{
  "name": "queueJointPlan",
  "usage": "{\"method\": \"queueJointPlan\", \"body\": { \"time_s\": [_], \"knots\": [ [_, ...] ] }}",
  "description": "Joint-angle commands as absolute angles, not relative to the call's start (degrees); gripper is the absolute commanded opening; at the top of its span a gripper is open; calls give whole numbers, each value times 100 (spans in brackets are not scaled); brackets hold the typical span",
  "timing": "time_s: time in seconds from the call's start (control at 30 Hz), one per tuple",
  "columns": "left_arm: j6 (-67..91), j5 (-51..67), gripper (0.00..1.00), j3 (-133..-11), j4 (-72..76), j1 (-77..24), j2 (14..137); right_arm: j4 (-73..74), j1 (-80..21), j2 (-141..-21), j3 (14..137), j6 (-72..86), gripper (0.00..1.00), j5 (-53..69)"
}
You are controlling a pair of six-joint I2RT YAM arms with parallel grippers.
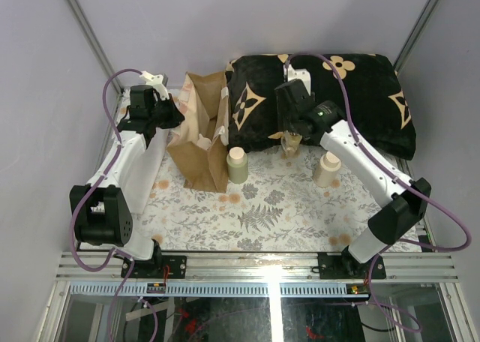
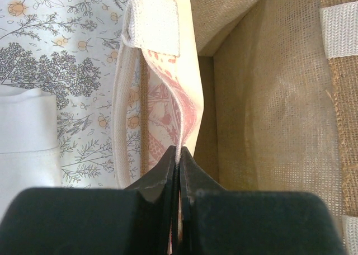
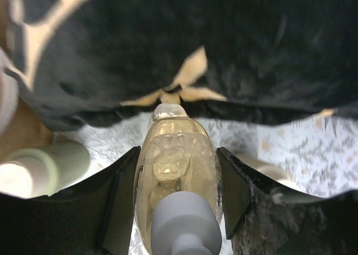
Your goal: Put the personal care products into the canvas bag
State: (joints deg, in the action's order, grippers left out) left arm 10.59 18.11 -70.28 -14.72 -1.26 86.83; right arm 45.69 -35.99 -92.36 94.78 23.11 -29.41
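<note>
The tan canvas bag point(image 1: 199, 132) stands at the back left, mouth open. My left gripper point(image 1: 171, 117) is shut on the bag's left rim point(image 2: 180, 115); the pale handle strap point(image 2: 151, 20) hangs beside it and the bag's inside point(image 2: 268, 98) shows only burlap wall. My right gripper point(image 1: 291, 138) is shut on the clear amber bottle point(image 3: 178, 171), cap toward the wrist, at the cushion's front edge. One greenish bottle point(image 1: 237, 164) stands right of the bag and shows in the right wrist view point(image 3: 50, 165). The cream-beige bottle point(image 1: 328, 169) stands under the right arm. A second greenish bottle is not visible.
The big black cushion point(image 1: 330, 94) with beige flower marks fills the back right, just behind the amber bottle. A white folded cloth point(image 1: 146, 162) lies under the left arm. A floral mat point(image 1: 270, 207) covers the table.
</note>
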Motion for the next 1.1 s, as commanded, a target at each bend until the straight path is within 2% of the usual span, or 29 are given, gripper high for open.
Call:
{"method": "queueJointPlan", "body": {
  "time_s": [0.0, 0.13, 0.23, 0.67, 1.07],
  "knots": [
    [1002, 1801, 0, -7001, -1218, -216, 8748, 3034, -3599, -8735, 10186, 1151, 0, -2761],
    [1031, 1811, 0, -6942, -1156, -211, 8730, 2324, -3602, -9090, 10894, 541, 0, -2116],
    [1067, 1824, 0, -6863, -1084, -215, 8710, 1453, -3603, -9260, 10991, 271, 0, -1426],
    [1209, 1819, 0, -6698, -889, -230, 8700, -605, -3679, -10312, 12164, 294, 0, 485],
    [1248, 1753, 0, -6657, -835, -251, 8669, -929, -3868, -11495, 13243, 1033, 0, 1772]
  ]
}}
